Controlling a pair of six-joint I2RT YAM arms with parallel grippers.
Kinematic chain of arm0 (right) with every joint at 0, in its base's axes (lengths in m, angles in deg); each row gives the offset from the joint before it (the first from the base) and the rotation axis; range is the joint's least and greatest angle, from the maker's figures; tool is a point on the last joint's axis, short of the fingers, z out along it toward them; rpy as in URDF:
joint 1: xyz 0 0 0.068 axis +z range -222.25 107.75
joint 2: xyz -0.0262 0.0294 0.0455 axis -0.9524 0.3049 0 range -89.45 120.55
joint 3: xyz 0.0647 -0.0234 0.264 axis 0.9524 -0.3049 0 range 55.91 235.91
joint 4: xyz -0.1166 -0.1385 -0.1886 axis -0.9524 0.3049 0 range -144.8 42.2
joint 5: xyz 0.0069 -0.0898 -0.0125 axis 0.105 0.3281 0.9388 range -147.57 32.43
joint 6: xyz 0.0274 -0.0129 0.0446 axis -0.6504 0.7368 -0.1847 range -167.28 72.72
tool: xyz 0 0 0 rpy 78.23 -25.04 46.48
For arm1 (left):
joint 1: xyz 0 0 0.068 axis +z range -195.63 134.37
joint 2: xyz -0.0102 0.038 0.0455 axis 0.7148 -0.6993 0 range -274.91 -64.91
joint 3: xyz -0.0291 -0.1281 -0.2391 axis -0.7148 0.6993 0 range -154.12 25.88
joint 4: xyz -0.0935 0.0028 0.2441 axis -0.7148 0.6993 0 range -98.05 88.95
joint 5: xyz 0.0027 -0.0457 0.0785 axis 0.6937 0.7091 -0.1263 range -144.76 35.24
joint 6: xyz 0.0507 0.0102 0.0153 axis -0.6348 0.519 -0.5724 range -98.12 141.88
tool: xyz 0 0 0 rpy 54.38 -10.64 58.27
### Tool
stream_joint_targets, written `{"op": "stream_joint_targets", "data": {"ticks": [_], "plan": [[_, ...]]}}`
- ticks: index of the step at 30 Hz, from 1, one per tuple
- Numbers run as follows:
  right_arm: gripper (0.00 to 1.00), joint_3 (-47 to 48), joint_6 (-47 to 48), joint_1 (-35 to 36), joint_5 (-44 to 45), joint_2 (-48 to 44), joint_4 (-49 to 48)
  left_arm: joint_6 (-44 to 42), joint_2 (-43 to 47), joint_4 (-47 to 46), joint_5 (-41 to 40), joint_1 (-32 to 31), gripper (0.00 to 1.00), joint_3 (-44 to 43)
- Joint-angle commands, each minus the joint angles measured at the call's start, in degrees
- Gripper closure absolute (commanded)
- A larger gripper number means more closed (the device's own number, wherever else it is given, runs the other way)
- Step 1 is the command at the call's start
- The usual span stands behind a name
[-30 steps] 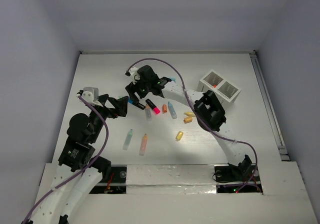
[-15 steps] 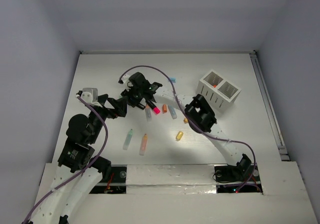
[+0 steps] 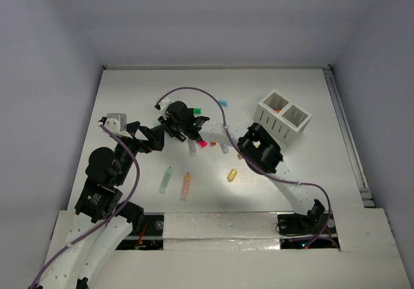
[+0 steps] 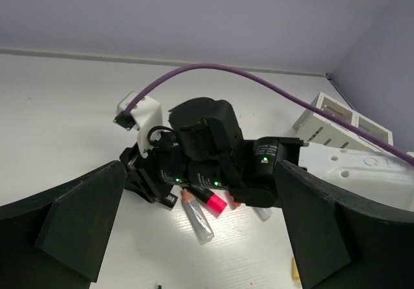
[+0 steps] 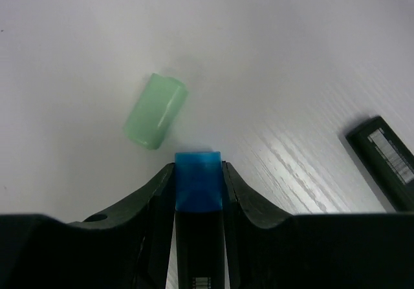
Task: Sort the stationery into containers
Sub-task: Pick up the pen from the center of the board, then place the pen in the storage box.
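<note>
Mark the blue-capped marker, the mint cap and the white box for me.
blue-capped marker (image 5: 198, 179), right wrist view, on its blue cap.
mint cap (image 5: 156, 110), right wrist view, middle of its side.
white box (image 3: 284, 131), top external view, on its slotted near wall.

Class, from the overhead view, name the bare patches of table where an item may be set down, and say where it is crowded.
Bare: the far strip of the table behind the white box, and the right side between the box and the edge rail. Crowded: the centre, around the scattered markers.
</note>
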Motion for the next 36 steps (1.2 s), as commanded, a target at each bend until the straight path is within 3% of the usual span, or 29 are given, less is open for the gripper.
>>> {"op": "stream_joint_targets", "data": {"ticks": [1, 7, 14, 22, 29, 36], "plan": [[0.86, -7.7, -8.0, 0.1, 3.6, -8.2, -15.9, 0.2, 0.1, -1.9, -0.3, 0.2, 0.01, -2.3], [0.87, -19.4, -13.1, -0.4, 7.4, -20.3, -31.8, 0.2, -0.1, -2.0, -0.4, 0.2, 0.01, -2.1], [0.87, -39.9, -18.8, -7.5, 12.6, -39.3, -45.8, 0.2, -0.1, -2.5, 0.6, 0.2, 0.01, -2.0], [0.87, -60.2, -25.8, -28.8, 18.9, -56.4, -49.7, 0.3, 0.2, -2.6, 1.6, 0.2, 0.01, -1.9], [0.87, -63.4, -24.6, -38.4, 18.1, -56.9, -48.4, 0.4, 0.2, -2.7, 1.8, 0.7, 0.01, -1.8], [0.86, -65.2, -22.2, -39.6, 20.2, -55.1, -48.3, 0.2, 0.0, -2.8, 2.2, 0.7, 0.01, -1.7]]}}
